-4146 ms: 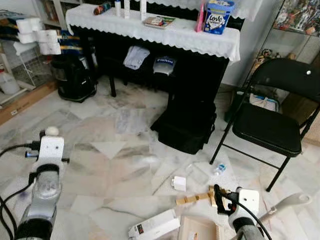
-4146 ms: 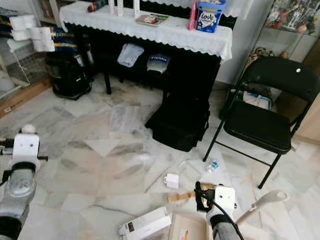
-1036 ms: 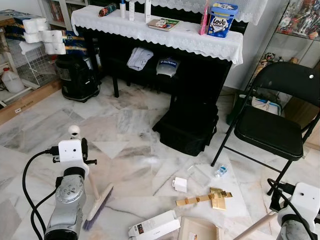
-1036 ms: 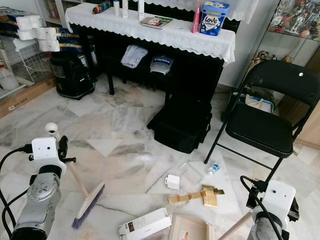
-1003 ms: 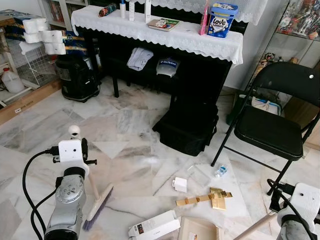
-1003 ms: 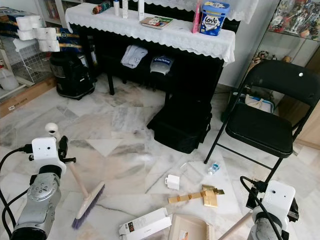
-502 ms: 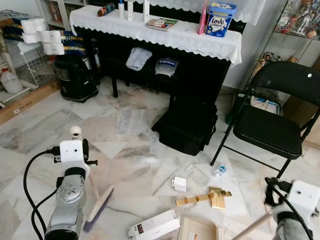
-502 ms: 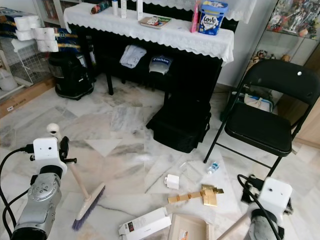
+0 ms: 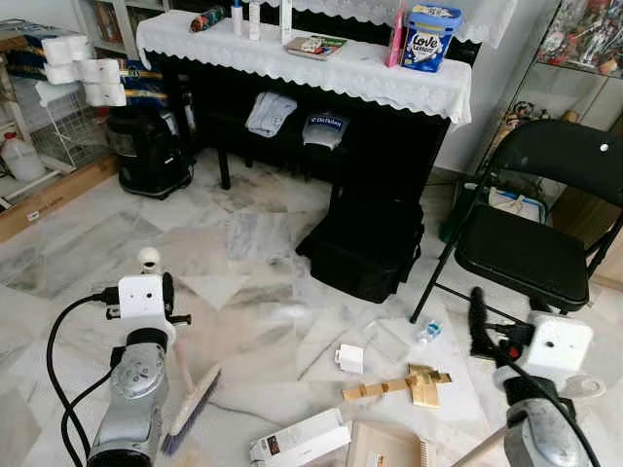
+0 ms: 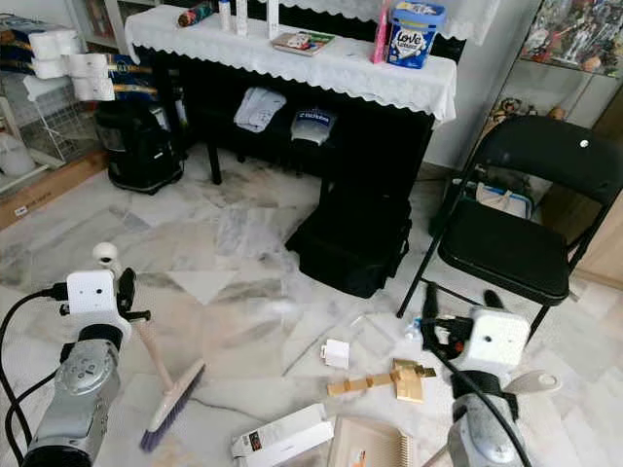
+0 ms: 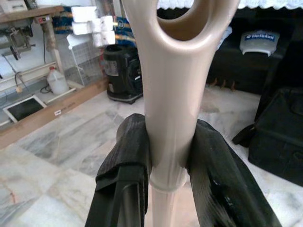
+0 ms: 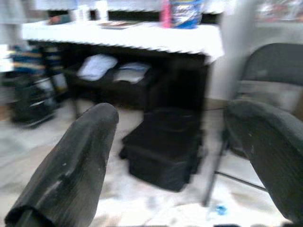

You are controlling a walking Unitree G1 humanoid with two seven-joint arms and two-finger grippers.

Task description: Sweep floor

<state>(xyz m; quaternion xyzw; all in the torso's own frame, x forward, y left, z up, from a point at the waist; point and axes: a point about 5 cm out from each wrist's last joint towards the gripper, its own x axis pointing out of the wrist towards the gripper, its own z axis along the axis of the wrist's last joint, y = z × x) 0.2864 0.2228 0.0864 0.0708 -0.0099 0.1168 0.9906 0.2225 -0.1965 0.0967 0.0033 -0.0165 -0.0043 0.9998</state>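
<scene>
1. Marble floor [image 9: 243, 243] strewn at 6 o'clock with a white box [image 9: 300, 440], a small white cube [image 9: 348, 358], gold scraps [image 9: 409, 382] and a little bottle [image 9: 428, 332].
2. White-draped table [image 9: 321, 68] at 12 o'clock; folding chair [image 9: 535, 224] at 3 o'clock.
3. Broom [image 10: 173, 394] at 8 o'clock, bristles on the floor, beige handle rising into the left hand [image 11: 166, 161].
4. Left hand clamped on the broom handle.
5. Right hand [image 12: 170, 161] raised at 4 o'clock, fingers [image 12: 71, 165] spread wide, gripping nothing.
6. Dustpan [image 10: 375, 446] flat at 6 o'clock.
</scene>
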